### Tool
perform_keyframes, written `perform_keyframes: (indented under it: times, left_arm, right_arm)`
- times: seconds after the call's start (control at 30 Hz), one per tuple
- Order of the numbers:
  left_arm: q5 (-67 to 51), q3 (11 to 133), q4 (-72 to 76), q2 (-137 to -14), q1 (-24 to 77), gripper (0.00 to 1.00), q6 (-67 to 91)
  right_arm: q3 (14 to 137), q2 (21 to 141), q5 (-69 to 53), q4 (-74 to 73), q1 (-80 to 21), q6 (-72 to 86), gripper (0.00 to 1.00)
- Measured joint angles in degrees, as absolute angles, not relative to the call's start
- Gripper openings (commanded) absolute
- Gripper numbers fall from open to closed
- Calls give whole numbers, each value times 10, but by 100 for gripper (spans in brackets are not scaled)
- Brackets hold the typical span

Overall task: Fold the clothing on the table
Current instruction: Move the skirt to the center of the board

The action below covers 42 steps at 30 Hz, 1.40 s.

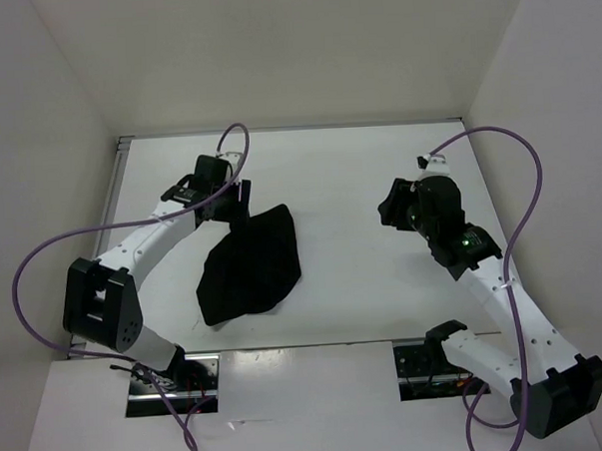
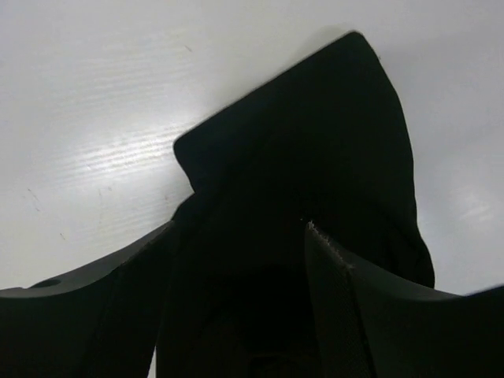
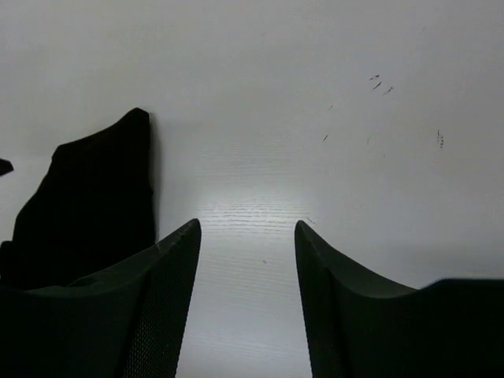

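On table (image 1: 374, 292), top view: clothing (image 1: 251, 268) lies as a crumpled black heap. Left gripper (image 1: 230, 202) sits at clothing's far-left corner, over its edge. Right gripper (image 1: 392, 210) is well to the right of clothing, apart from it.

Left wrist view: fingers (image 2: 94, 315) spread wide, released. Clothing (image 2: 315, 150) fills the gap between them and runs ahead to a blunt point. Can't tell if fingers touch the cloth.

Right wrist view: fingers (image 3: 150, 315) parted, released, with bare table (image 3: 315, 118) between them. Clothing (image 3: 94, 205) shows left of the fingers.
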State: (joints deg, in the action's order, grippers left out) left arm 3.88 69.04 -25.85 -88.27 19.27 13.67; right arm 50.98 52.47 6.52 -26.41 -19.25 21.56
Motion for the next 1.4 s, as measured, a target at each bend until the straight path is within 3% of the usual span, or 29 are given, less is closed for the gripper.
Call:
perform_keyframes:
  times: [0.07, 0.1, 0.27, 0.6, 0.7, 0.83, 0.9, 1.1, 1.23, 1.4]
  left_arm:
    - [22, 670, -254, -871, 192, 75, 138]
    - [16, 660, -255, -864, 192, 76, 138]
    - [2, 630, -243, -831, 191, 78, 139]
    - [-14, 607, -223, -806, 191, 83, 150]
    - [-14, 607, -224, -809, 190, 77, 174]
    - [-30, 588, -199, -830, 186, 49, 240]
    - [-38, 568, -188, -847, 185, 45, 270]
    - [9, 582, -253, -888, 208, 63, 307]
    - [39, 594, -300, -827, 226, 75, 317]
    - [35, 595, -347, -749, 226, 74, 320]
  right_arm:
    - [509, 522, 65, -267, -192, 224, 58]
    - [509, 520, 64, -267, -191, 228, 73]
    - [494, 502, 58, -262, -183, 236, 85]
    - [491, 561, 10, -262, -181, 223, 89]
    - [491, 569, 4, -262, -181, 220, 89]
    - [491, 564, 1, -262, -181, 220, 89]
    - [491, 556, 2, -262, -181, 220, 89]
    - [491, 516, 7, -262, -181, 218, 90]
    - [491, 510, 8, -262, -181, 218, 90]
    - [491, 512, 8, -262, -181, 218, 90]
